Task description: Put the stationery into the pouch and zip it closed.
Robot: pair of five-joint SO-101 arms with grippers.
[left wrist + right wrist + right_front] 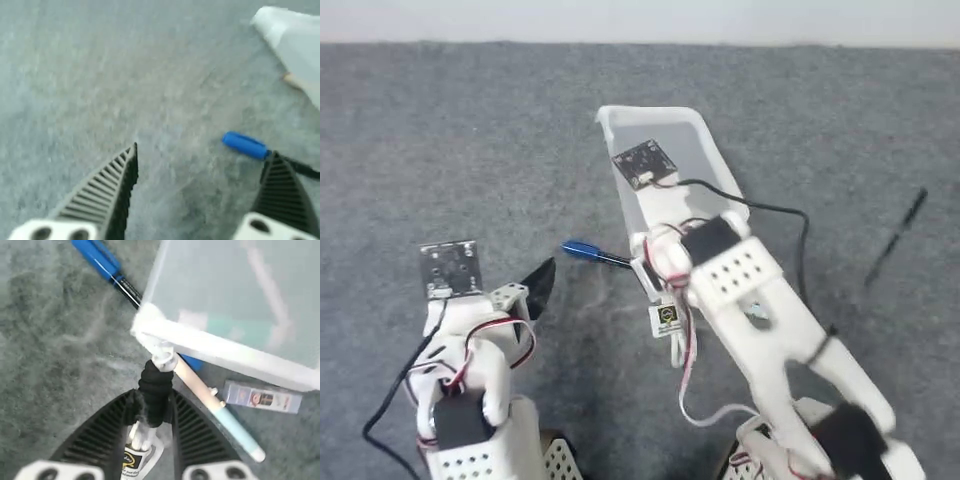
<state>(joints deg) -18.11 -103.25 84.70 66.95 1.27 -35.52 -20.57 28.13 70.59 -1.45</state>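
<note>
The pouch (665,165) is a translucent white sleeve, its near end held up off the grey carpet (440,130). In all likelihood it is light, soft-walled and apt to slide or buckle when pulled, so it would need bracing while the zip runs. The right gripper (154,397) is at the pouch's near corner, its jaws closed on the black zip pull (155,387). That pull is the sensible place to hold, being small, firm and the only hard point on the pouch.

The blue pen (588,252) lies just beside the same corner, outside the pouch, with its dark end running under the pouch edge. It looks rigid, light and smooth, so it may roll. A pinch across the middle of the barrel should hold it best. The left gripper (202,152) is spread wide and empty, near the pen's capped end on the side away from the pouch.

A pale pen (215,407) and a small packet (262,397) lie against the pouch's near edge. They are outside it. A thin black piece of the robot's cable shows well apart from the pouch.

A white thing with a printed label lies on the carpet below the zip pull, and the packet carries print as well. Neither can be made out.
</note>
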